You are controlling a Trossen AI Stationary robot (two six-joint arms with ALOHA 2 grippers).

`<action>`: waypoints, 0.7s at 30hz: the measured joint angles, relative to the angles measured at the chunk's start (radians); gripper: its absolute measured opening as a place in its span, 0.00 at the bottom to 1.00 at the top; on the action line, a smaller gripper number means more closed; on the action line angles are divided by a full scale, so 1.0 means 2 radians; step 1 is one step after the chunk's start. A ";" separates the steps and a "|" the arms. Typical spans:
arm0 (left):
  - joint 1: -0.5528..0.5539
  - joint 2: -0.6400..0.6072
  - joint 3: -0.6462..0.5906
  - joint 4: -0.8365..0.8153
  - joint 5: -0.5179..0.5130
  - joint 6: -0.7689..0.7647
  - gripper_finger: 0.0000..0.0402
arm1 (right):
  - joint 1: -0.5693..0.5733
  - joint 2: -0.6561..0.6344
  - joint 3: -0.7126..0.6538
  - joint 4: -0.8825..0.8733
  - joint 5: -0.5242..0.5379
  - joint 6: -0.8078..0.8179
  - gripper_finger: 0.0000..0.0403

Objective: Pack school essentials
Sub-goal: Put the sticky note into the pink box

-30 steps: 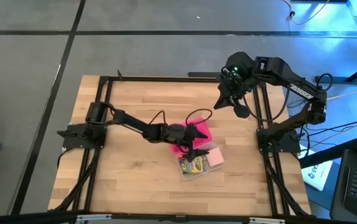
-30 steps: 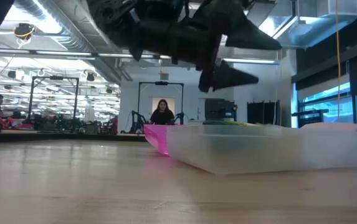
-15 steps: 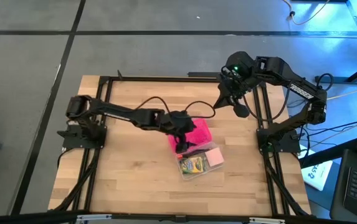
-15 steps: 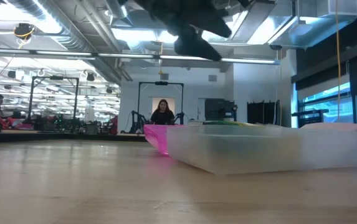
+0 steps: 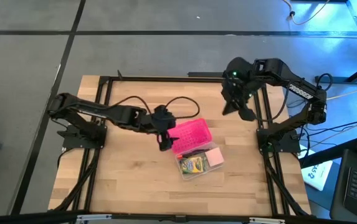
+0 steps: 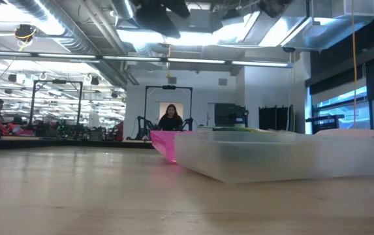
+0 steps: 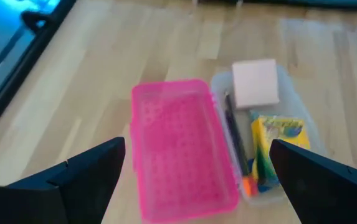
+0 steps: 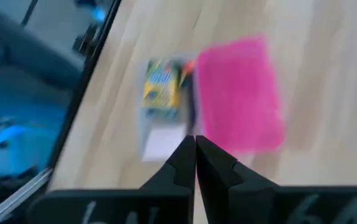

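A clear case (image 5: 201, 163) lies open mid-table. Inside it are a green-yellow crayon box (image 7: 278, 148), a pink sticky-note pad (image 7: 255, 83) and a dark pen (image 7: 233, 140). The case's pink perforated lid (image 5: 189, 135) lies flat, one long edge against the case. My left gripper (image 5: 166, 132) hangs open above the table, just left of the lid, with nothing between its fingers (image 7: 78, 180). At the far right, high above the table, my right gripper (image 5: 242, 109) is shut and empty, its tips (image 8: 195, 155) together.
Black frame rails (image 5: 103, 112) run along the table's left, far and right sides. Bare wood stretches in front of and left of the case (image 6: 284, 155). In the low view a person (image 6: 170, 119) sits far off in the room behind.
My left gripper has risen from low over the lid and case and drawn back toward the table's left edge, tipping up from a steep downward point; it has stayed open. The lid, which it partly hid before, now shows almost whole.
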 joint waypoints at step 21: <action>-0.020 -0.010 0.000 -0.025 -0.033 -0.036 0.98 | 0.015 0.000 -0.388 0.162 0.016 0.225 0.04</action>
